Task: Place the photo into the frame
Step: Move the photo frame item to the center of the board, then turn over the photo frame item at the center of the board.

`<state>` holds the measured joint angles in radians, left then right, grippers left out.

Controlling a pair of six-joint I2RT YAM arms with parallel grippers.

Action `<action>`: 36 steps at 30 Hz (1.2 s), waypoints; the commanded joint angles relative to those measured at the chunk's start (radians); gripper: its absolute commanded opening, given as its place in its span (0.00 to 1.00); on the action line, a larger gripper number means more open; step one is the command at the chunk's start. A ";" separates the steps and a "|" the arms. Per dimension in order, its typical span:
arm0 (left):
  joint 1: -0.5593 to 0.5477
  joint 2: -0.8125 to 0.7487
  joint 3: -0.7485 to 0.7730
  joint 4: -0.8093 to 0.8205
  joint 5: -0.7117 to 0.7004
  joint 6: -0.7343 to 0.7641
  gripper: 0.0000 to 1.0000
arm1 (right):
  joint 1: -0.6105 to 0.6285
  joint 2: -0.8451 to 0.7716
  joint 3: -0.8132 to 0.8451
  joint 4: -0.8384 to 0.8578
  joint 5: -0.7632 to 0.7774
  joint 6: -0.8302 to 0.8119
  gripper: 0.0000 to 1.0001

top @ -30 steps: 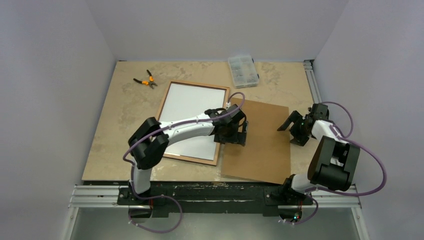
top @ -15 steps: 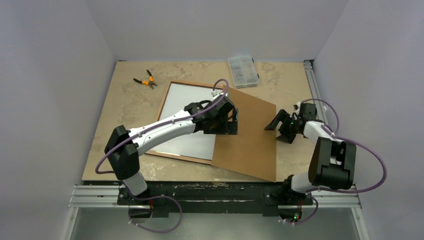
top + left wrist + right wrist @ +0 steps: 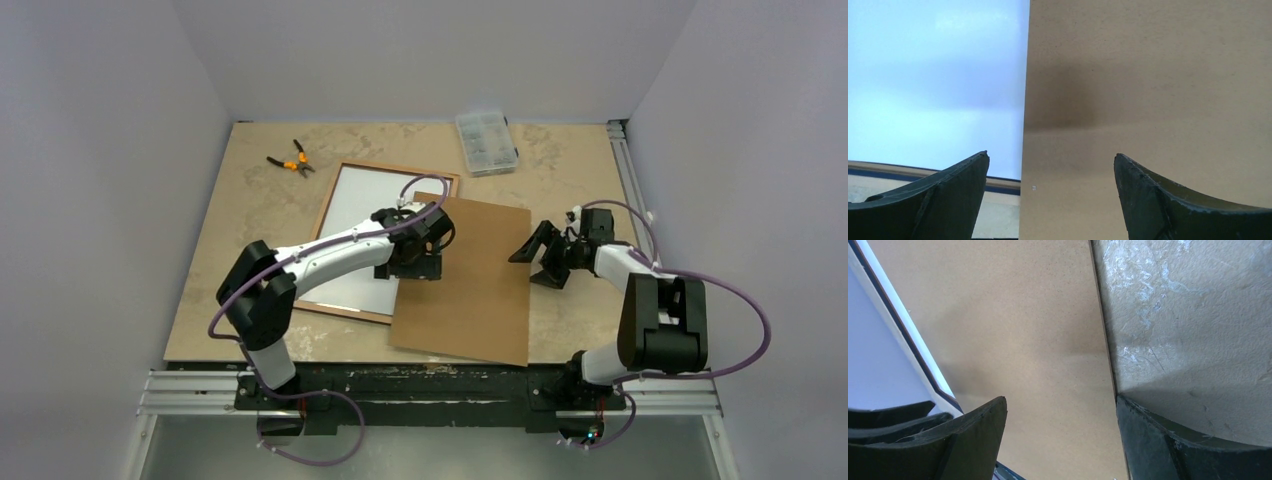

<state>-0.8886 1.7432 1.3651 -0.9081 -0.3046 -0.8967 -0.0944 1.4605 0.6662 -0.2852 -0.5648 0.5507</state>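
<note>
Board (image 3: pixel 480 290) slid left, now overlapping frame (image 3: pixel 380 167)

Bright, diffuse overhead light; top view sharp. Left wrist view: soft shadow on brown board (image 3: pixel 1148 100), photo (image 3: pixel 938 75) tinted blue.

The bench (image 3: pixel 250 260) is beige with pale marbled veining, and the frame (image 3: pixel 395 168) shows a light wood-brown rail — with a thin dark blue line along it in the left wrist view — around the plain white photo (image 3: pixel 365 205). The board (image 3: pixel 475 280) is a flat, unpatterned brown, the pliers (image 3: pixel 290 160) orange and black, the compartment box (image 3: pixel 486 143) clear. The cables (image 3: pixel 740 310) are purple, and the left end effector (image 3: pixel 1050 154) and right end effector (image 3: pixel 1060 399) are matt black.
</note>
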 commanded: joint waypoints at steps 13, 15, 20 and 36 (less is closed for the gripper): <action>0.147 -0.091 -0.365 0.574 0.394 -0.009 0.89 | 0.030 0.092 -0.058 -0.019 0.032 -0.023 0.79; 0.147 -0.106 -0.373 0.600 0.422 -0.007 0.87 | 0.033 0.099 -0.062 -0.012 0.028 -0.023 0.79; 0.147 -0.186 -0.383 0.644 0.469 -0.006 0.85 | 0.041 0.111 -0.063 -0.002 0.016 -0.023 0.79; 0.146 -0.420 -0.314 0.615 0.576 0.005 0.73 | 0.079 0.045 -0.053 0.019 -0.047 0.029 0.78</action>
<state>-0.7273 1.3468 0.9882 -0.4049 0.1524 -0.8799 -0.0624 1.4982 0.6647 -0.2272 -0.6384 0.5690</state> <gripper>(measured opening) 0.767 0.782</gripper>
